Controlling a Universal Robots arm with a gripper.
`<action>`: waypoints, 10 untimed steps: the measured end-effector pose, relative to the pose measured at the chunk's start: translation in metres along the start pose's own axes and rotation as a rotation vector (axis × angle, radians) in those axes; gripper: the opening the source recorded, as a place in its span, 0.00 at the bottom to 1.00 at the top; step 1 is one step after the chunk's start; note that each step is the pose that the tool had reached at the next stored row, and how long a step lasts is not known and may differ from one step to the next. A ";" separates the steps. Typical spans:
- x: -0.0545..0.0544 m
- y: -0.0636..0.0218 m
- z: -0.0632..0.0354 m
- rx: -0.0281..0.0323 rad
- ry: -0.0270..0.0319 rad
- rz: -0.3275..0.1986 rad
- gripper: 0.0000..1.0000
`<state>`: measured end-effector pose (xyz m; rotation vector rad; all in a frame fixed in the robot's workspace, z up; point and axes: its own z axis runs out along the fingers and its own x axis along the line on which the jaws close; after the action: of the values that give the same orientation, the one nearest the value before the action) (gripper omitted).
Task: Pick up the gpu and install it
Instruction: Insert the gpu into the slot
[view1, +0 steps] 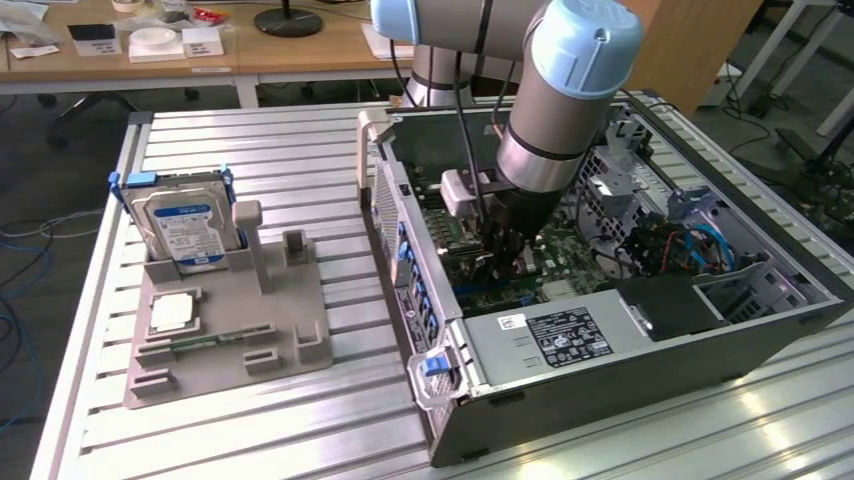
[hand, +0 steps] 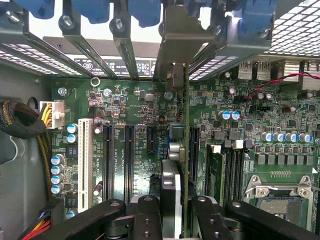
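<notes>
No wording can be read for certain. The hard drive carries a blue-and-white label whose print is too small to read. The power supply bears a black label with white lettering and a small white sticker, both illegible. A black printed label behind the slot brackets, and the white lettering on the motherboard, are also unreadable.

Exterior view: we look obliquely down on table and open computer case; wrist view faces its motherboard closely, shared.

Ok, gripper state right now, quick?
Gripper: closed on the gpu, held edge-on over the motherboard.
</notes>
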<state>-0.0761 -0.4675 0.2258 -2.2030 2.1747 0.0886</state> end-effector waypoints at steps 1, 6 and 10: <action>0.000 0.0000 0.0000 0.0000 0.0000 0.000 0.28; 0.000 -0.0031 -0.0002 -0.0013 0.0003 0.000 0.28; 0.000 -0.0092 -0.0003 -0.0023 0.0002 0.000 0.28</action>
<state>-0.0669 -0.4676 0.2260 -2.2039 2.1761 0.0910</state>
